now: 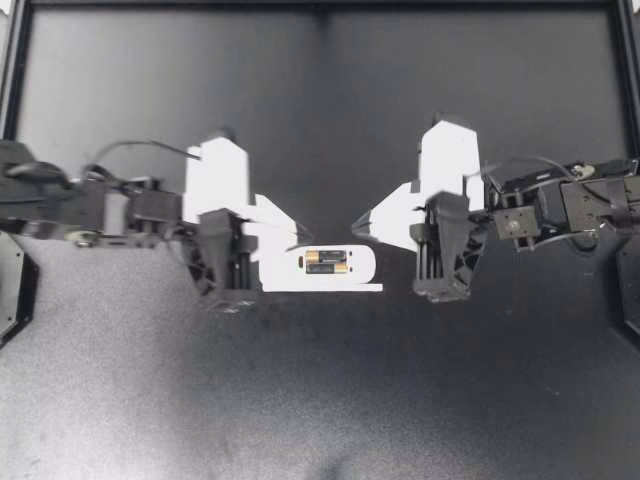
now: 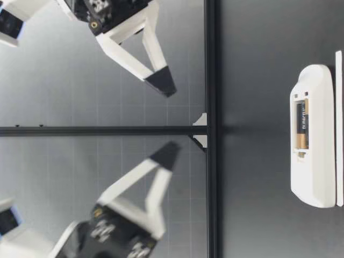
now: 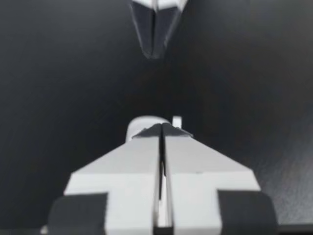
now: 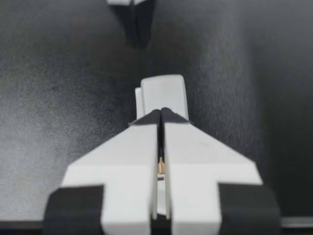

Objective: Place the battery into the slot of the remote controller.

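– Battery (image 1: 327,262): where do we see it?
– In the open slot of the remote (image 1: 350,275), which lies flat on the worktop (image 1: 320,400) between our two arms. In the low view the battery (image 2: 302,126) sits inside the remote (image 2: 314,161), slot facing up.
– And our left pincer (image 1: 292,238)?
– Clenched on nothing. Its wrist view shows the fingers pressed together, with the remote (image 3: 142,123) under their tips.
– Our right pincer (image 1: 360,224)?
– Clenched too, and empty. Both hang above the remote, tips pointing at each other, clear of it and of one another.
– Anything else?
– A thin white strip (image 2: 338,129) runs just beside the remote, along its length. We cannot tell what it is.
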Robot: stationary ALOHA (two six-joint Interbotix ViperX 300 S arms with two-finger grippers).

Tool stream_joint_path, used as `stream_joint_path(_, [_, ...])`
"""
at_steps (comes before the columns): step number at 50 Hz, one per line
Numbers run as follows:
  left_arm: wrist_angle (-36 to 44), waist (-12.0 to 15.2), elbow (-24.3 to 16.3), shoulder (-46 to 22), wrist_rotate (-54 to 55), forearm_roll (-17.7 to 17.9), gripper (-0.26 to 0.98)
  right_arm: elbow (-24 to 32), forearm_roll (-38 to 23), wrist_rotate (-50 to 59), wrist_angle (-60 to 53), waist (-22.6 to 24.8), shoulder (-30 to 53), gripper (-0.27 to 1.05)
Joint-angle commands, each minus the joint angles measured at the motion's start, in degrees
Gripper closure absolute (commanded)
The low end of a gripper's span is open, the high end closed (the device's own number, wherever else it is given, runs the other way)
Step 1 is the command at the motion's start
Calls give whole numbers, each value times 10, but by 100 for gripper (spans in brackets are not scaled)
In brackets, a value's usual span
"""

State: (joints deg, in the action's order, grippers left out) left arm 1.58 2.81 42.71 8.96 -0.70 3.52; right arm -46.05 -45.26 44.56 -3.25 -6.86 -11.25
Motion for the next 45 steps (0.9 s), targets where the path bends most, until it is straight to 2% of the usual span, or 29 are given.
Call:
stream_joint_path(1, [20,-1,4,26,-1,-2,91,13,-1,-18,-11,-4,-14,92])
stream_joint_path(12, [43,-1,19,22,-2,-2,91,9,3,-24,-11,-4,-11,92])
stream_joint_path(45, [43,-1,11,9,-2,-11,91,9,22,-23,-12,-4,-14,92])
